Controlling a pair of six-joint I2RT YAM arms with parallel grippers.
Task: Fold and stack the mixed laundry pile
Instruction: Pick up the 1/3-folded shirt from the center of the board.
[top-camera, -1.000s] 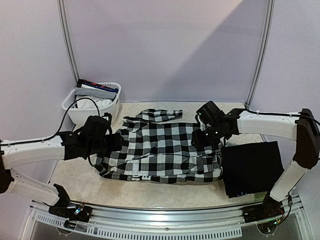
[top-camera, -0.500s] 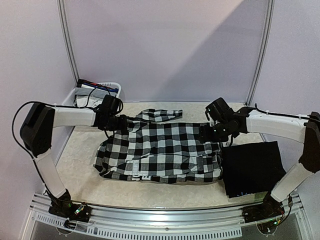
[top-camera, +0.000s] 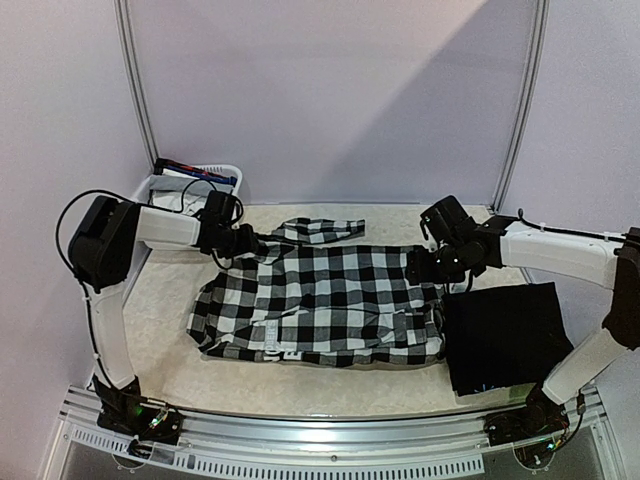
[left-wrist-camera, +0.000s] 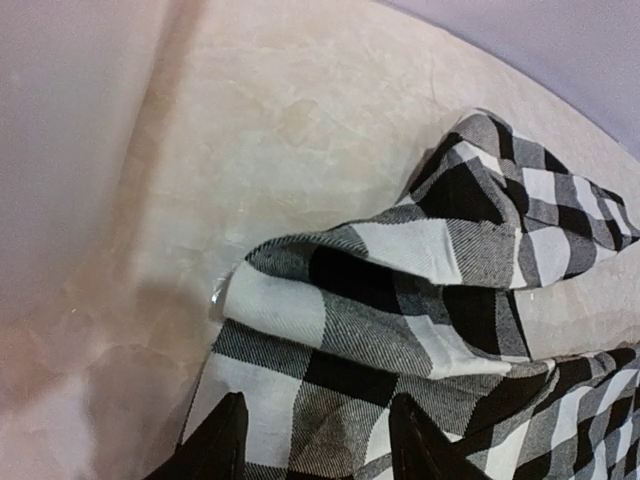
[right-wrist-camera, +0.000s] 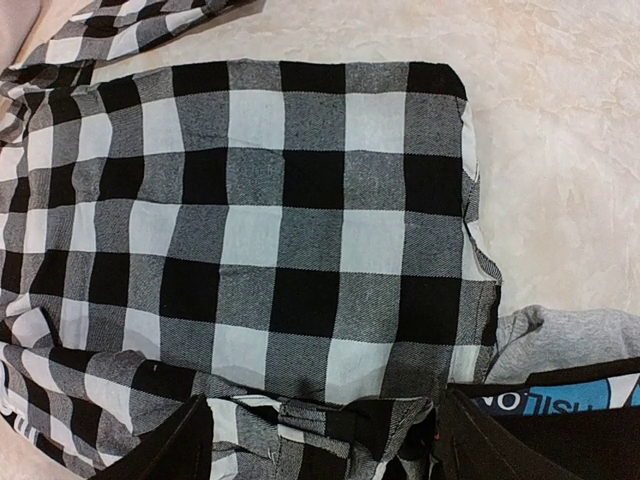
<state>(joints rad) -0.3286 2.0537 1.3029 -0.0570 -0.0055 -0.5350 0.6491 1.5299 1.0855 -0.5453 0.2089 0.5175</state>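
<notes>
The black-and-white checkered shirt lies spread flat mid-table, one sleeve reaching toward the back. My left gripper is at its far left corner, open. In the left wrist view its fingertips straddle flat shirt cloth just below a raised fold. My right gripper is over the shirt's right edge, open wide, with a bunched hem of the shirt lying loose below its jaws. A folded black piece lies to the right. The right wrist view shows its lettered edge and a grey cloth.
A white plastic basket with more laundry stands at the back left, just behind the left arm. The beige table is bare along its left and front. Purple walls and metal poles close in the back.
The left arm swung back from the shirt's left edge and down to its far left corner, jaws narrowing a little. The right gripper shifted slightly right and opened wider.
</notes>
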